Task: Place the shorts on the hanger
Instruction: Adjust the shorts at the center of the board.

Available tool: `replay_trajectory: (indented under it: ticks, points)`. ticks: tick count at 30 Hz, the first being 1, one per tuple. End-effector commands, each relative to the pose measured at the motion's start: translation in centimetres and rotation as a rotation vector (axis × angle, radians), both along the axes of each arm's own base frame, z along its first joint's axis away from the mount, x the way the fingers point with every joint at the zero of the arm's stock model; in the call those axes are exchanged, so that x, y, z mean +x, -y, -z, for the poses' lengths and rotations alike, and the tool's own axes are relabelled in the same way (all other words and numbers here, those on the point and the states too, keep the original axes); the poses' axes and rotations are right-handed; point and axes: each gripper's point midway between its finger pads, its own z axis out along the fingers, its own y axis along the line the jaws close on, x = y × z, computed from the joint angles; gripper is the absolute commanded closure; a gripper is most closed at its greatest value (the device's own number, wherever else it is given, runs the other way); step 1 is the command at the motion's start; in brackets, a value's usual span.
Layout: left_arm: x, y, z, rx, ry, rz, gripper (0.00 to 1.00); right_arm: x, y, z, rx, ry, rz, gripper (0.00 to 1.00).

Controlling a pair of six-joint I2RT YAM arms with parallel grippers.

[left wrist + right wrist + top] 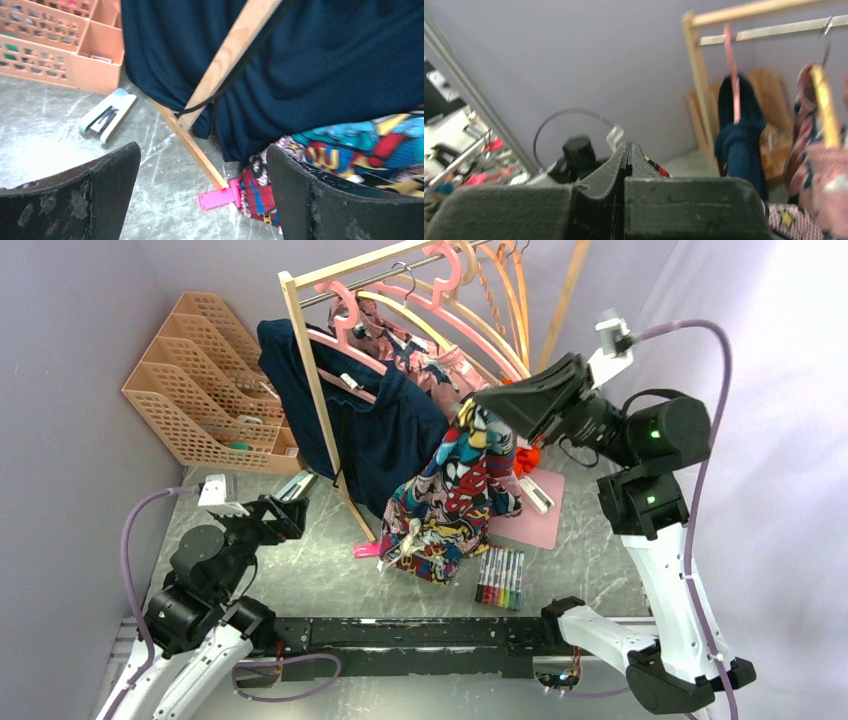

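The shorts (455, 495) were pinched by the closed right gripper (480, 398) below the hanger (447, 265); the left gripper (202, 155) was held open, empty. The thin pinch could be lost if fabric were snagged.

Bare tabletop (320, 575) open ahead of left gripper (288, 512); rack leg (195, 150), navy garment (310, 75), shorts (455, 505) block beyond; stapler (106, 116) near leg.

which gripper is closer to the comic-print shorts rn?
Right. The right gripper is shut on the top of the shorts, which hang below it. The left gripper hangs open, low over the table, apart from them on their left.
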Motion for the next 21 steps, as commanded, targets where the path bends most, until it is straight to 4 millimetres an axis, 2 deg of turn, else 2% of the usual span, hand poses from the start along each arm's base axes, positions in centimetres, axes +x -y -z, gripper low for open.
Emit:
replay_trajectory:
  ticks: [1,5,8,12,16,21]
  points:
    - [-0.7,3.3,-1.0,0.009,0.051,0.199,0.0,-2.4,-1.2,5.6,-0.169,-0.044,-0.102,1.0]
    - [-2.4,6.5,-2.2,-0.019,0.085,0.408,0.01,-3.2,-2.3,9.9,-0.275,-0.113,-0.152,1.0]
    - [-3.9,8.7,-2.8,-0.045,0.089,0.558,0.01,-2.8,-2.9,12.9,-0.337,-0.16,-0.126,1.0]
    - [-5.6,11.4,-2.1,-0.062,0.053,0.759,0.04,-2.1,-3.3,15.3,-0.359,-0.173,-0.063,1.0]
    - [-5.1,12.0,-0.4,-0.04,-0.012,0.779,0.06,-1.3,-5.1,17.8,-0.369,-0.188,-0.009,1.0]
    - [-4.4,11.4,-0.6,-0.037,0.013,0.723,0.05,-1.2,-9.3,20.9,-0.422,-0.2,0.105,1.0]
